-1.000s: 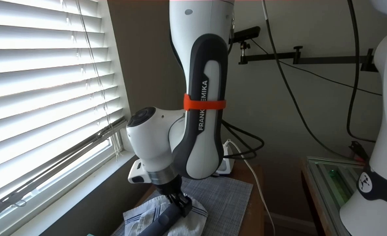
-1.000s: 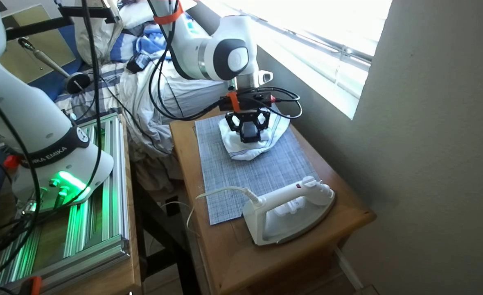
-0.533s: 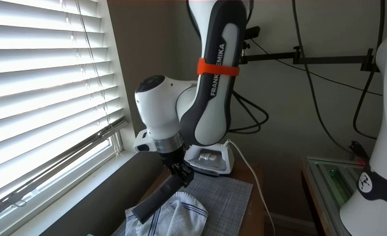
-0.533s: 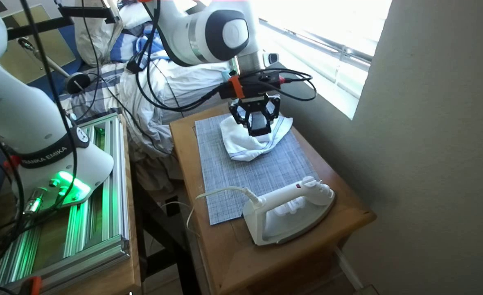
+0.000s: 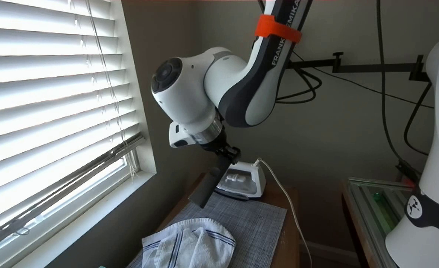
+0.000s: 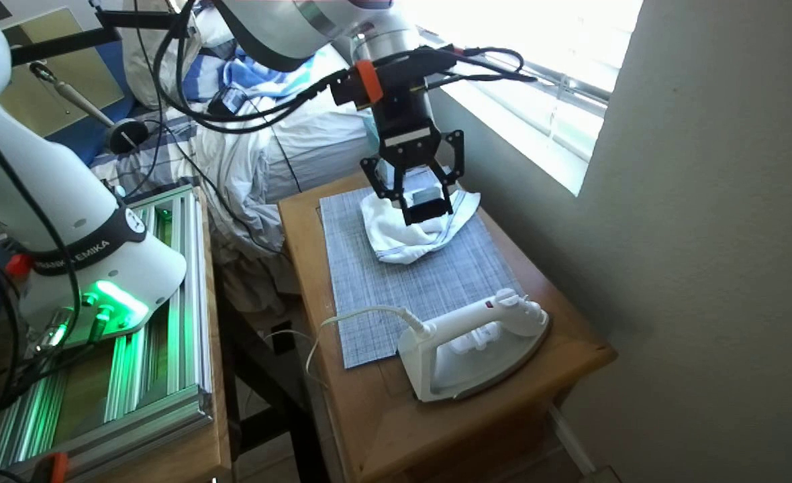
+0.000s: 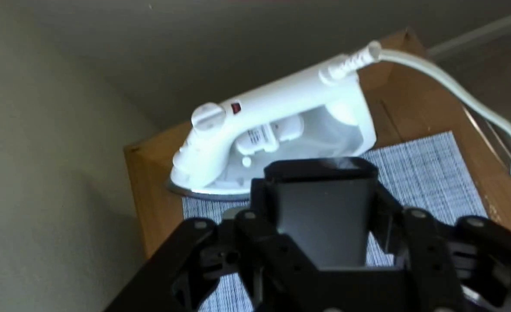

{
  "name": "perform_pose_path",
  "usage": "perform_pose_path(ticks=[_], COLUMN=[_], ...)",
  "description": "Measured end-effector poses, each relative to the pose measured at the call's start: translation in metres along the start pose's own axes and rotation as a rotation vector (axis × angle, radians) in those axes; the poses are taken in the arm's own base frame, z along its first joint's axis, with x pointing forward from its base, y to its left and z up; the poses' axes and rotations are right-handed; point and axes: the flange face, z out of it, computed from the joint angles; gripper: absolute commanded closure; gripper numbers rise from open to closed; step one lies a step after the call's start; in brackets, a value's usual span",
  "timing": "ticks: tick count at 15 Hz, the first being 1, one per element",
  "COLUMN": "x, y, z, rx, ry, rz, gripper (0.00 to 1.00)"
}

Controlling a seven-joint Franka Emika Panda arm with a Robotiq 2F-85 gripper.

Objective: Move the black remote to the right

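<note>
It's up in the air, your black remote (image 5: 209,184), middle of the frame in an exterior view, tilted with its free end towards the lower left, and touching neither the white cloth (image 5: 189,242) nor the surface (image 6: 396,436) that I can see! Your fingers (image 7: 259,203) are clamped on it, one to each side, lower centre of the wrist view. You hold it near its upper end; I'd say that pinch across the narrow body suits the fingers' span, but the long overhang could twist if you rush. This looks like the carry, with the set-down not yet made, and which way counts as right is your call, for the pictures don't settle it.

Now look below! The white cloth lies rumpled at the bottom, just left of centre, maybe as a soft pad. It's on the grey placemat (image 6: 382,302), probably there to guard the surface. The iron (image 6: 466,323) sits sole-down, lower right of centre in an exterior view, over the placemat's edge, parked at that end perhaps to leave you working room; its cord (image 7: 438,74) runs off the side, likely so it won't snag you. Mind it: swing low and wide and you could clip that iron.

And the count: one remote, two fingers gripping it, one cloth, one placemat, one iron, one cord, one surface.
</note>
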Motion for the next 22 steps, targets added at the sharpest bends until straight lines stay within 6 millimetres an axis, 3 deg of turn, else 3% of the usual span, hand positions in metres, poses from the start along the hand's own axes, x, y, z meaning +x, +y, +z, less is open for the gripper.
perform_pose_path(ticks=[5,9,12,18,22], x=[0.011,0.021,0.023,0.012,0.006], y=[-0.022,-0.04,-0.046,-0.049,-0.047], z=[-0.017,-0.011,0.006,0.065,0.092], rx=[-0.026,0.075,0.203,0.449,0.592], ry=[-0.234,-0.279,-0.236,-0.098,0.011], rz=[-0.068,0.062,0.142,0.32,0.46], gripper=[0.68,0.68,0.68,0.68,0.68])
